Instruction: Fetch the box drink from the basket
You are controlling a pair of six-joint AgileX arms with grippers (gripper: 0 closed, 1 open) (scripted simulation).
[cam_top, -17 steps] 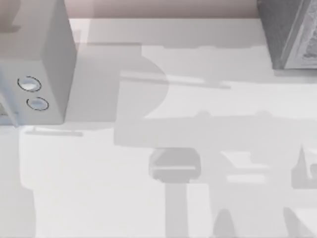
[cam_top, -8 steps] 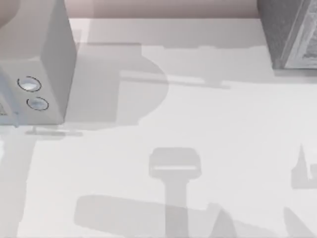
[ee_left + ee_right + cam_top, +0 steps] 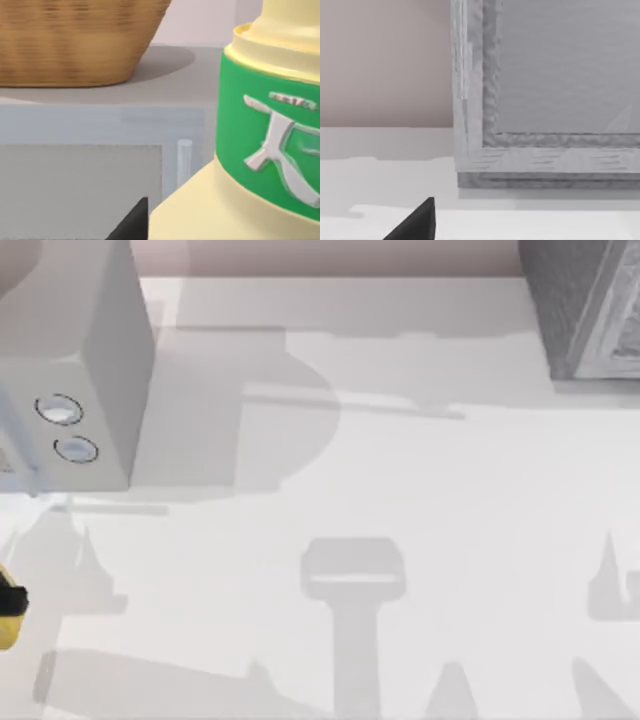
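Observation:
The box drink (image 3: 260, 150) looms close in the left wrist view: pale yellow, with a green band carrying white leaf marks. My left gripper (image 3: 12, 598) is shut on it, and one dark fingertip (image 3: 132, 222) shows beside its base. From above, the yellow drink (image 3: 6, 625) peeks in at the table's left edge. The wicker basket (image 3: 75, 45) stands on top of a grey appliance (image 3: 80, 190), behind the drink. A dark part of my right gripper (image 3: 417, 222) hangs over the table near a grey box.
A light-grey appliance with two round knobs (image 3: 75, 370) fills the back left of the table (image 3: 400, 490). A textured grey box (image 3: 585, 305) stands at the back right. Arm shadows lie across the white tabletop.
The yellow drink has come into the top view at the left edge. The arm shadows have slid toward the front left of the table.

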